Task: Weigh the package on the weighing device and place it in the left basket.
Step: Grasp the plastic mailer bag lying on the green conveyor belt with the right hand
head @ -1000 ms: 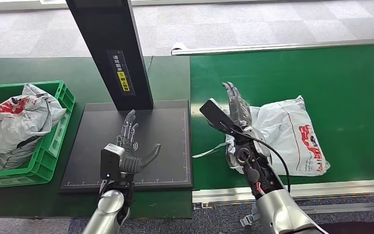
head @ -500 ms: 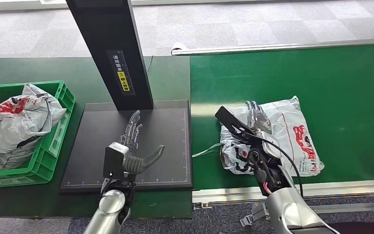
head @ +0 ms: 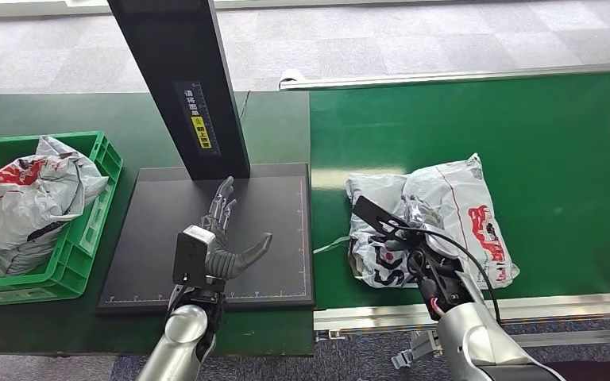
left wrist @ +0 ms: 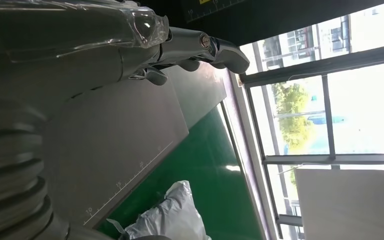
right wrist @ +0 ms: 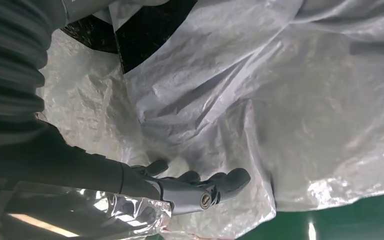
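Low in the middle of the head view, my left hand point(head: 221, 242) hovered over the flat black square weighing plate point(head: 147, 230). Its fingers were spread apart and it held nothing. In the left wrist view that same hand point(left wrist: 190, 47) was stretched out flat above the plate point(left wrist: 115, 130).

Lower right of the frame, my right hand point(head: 417, 222) was down on the crinkly white plastic mail bag with red print point(head: 453, 210). The right wrist view showed its fingers point(right wrist: 200, 187) stretched out against the folds of the bag point(right wrist: 260, 90). They were open and not gripping the plastic.

The bag lay on the bright green belt point(head: 524, 127), in the right half of the frame, just past the plate's right edge. Its long side ran slanted, from lower left up to upper right. My right hand was right on it, so it was much the nearer hand. The plate lay to the left of the bag, so I judged the next move should carry the bag leftward onto it.

Farther left, at the frame's left edge, sat the green plastic basket point(head: 87, 230) with other grey bags point(head: 24, 198) inside. Behind the plate rose a tall black post point(head: 183, 79).
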You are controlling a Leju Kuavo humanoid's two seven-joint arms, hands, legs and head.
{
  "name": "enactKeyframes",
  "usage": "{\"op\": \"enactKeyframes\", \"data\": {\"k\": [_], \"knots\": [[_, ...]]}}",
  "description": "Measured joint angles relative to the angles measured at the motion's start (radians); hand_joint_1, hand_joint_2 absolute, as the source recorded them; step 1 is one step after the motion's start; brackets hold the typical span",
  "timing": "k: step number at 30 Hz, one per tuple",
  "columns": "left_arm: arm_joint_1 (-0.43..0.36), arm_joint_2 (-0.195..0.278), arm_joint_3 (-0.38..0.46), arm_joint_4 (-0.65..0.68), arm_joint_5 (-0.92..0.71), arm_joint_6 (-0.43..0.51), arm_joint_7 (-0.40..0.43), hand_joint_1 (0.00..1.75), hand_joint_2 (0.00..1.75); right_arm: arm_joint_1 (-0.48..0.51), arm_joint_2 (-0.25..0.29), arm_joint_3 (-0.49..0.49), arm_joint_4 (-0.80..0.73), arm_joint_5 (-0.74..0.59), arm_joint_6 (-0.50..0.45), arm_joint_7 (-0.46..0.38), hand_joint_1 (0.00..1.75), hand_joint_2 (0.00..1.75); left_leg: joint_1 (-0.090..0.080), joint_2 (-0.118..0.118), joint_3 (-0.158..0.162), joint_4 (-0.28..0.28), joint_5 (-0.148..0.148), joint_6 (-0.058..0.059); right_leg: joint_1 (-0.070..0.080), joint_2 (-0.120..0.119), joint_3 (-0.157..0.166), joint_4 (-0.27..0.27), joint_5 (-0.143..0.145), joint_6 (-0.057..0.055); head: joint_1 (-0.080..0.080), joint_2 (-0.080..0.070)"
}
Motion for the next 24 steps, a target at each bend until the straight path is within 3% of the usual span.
{"op": "enactKeyframes", "data": {"k": [5, 18, 22, 24], "knots": [[0.0, -0.001, 0.001, 0.002, -0.003, 0.0, 0.001, 0.0, 1.75, -0.01, 0.006, 0.0, 0.034, 0.021, 0.057, -0.006, 0.0, 1.75, 0.0, 0.0, 0.0, 0.0, 0.0, 0.0, 0.0, 0.0, 0.0, 0.0, 0.0, 0.0, 0.0, 0.0], [-0.001, -0.004, 0.002, 0.009, -0.006, 0.0, 0.001, 0.0, 1.75, -0.019, 0.014, -0.001, 0.066, 0.021, 0.063, -0.007, 0.06, 1.75, 0.0, 0.0, 0.0, 0.0, 0.0, 0.0, 0.0, 0.0, 0.0, 0.0, 0.0, 0.0, 0.0, 0.0], [-0.003, -0.004, 0.002, 0.015, -0.007, 0.0, 0.001, 0.0, 1.75, -0.023, 0.014, -0.001, 0.074, 0.024, 0.069, -0.009, 1.71, 1.75, 0.0, 0.0, 0.0, 0.0, 0.0, 0.0, 0.0, 0.0, 0.0, 0.0, 0.0, 0.0, 0.0, 0.0], [-0.004, -0.005, 0.003, 0.017, -0.009, 0.0, 0.001, 0.0, 1.75, -0.026, 0.014, -0.001, 0.078, 0.029, 0.078, -0.012, 1.75, 1.75, 0.0, 0.0, 0.0, 0.0, 0.0, 0.0, 0.0, 0.0, 0.0, 0.0, 0.0, 0.0, 0.0, 0.0]]}}
